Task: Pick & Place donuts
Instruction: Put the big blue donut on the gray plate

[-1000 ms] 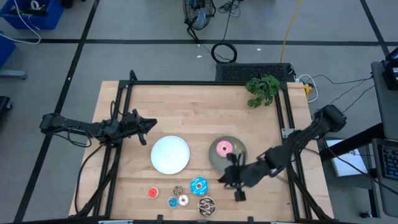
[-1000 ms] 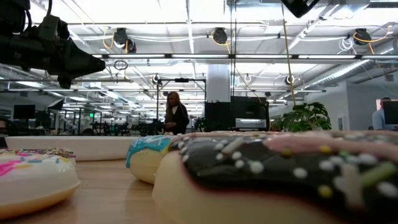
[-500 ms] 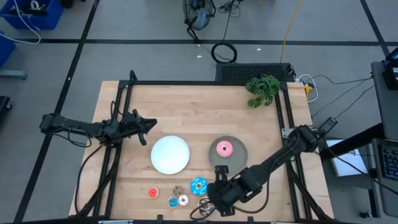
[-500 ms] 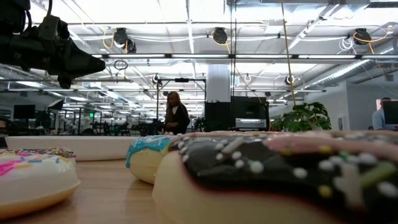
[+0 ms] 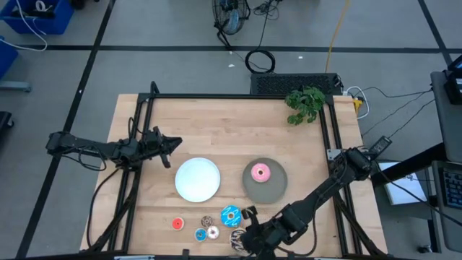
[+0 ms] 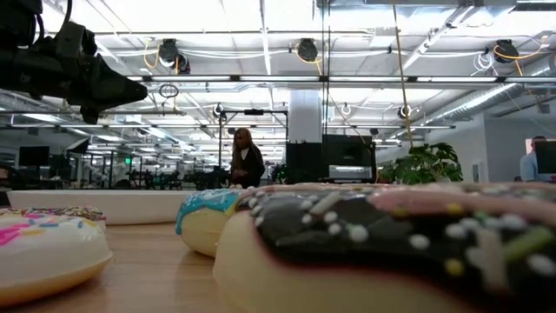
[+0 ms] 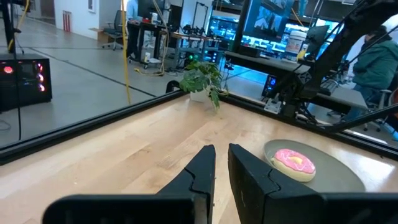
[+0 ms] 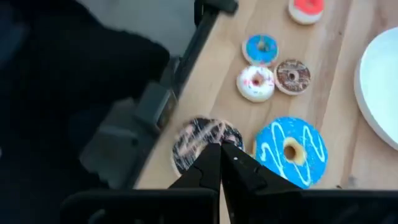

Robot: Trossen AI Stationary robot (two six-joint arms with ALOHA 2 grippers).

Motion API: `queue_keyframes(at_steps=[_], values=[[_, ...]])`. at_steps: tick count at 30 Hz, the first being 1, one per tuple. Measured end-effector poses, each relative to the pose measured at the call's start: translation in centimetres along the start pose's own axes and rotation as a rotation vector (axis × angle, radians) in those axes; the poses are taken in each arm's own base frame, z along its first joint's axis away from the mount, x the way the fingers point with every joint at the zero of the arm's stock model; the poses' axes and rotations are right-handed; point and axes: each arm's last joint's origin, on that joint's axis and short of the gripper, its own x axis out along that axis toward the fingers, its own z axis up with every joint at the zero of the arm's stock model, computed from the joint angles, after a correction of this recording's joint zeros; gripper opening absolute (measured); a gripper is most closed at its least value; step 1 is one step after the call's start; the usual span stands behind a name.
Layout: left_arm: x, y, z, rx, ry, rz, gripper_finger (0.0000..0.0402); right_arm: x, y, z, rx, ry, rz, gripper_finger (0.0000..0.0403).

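Right hand (image 8: pixel 221 149), fingers together and empty, poised over the dark chocolate-iced sprinkled ring donut (image 8: pixel 202 138) at the wooden counter's (image 5: pixel 216 130) near edge: part fingers to straddle 1 side of ring before lowering.

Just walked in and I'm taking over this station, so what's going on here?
The robot is sorting toy donuts onto plates. A pink donut already sits on the grey plate; the white plate is empty. The right gripper, shut, hovers over the brown sprinkled donut near the table's front edge, beside the blue donut. The left gripper waits at the left, holding nothing.
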Motion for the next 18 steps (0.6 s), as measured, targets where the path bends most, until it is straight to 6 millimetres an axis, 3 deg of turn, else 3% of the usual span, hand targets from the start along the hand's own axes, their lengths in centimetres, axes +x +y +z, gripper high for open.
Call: queue_keyframes(at_steps=[8, 18], values=[[0.0, 0.0, 0.1, -0.004, -0.006, 0.002, 0.0051, 0.2, -1.5, 0.1, 0.149, -0.009, -0.099, 0.0000], [0.0, 0.0, 0.0, -0.005, -0.005, 0.002, 0.0051, 0.2, -1.6, 0.0, 0.075, 0.009, -0.105, 0.0000]])
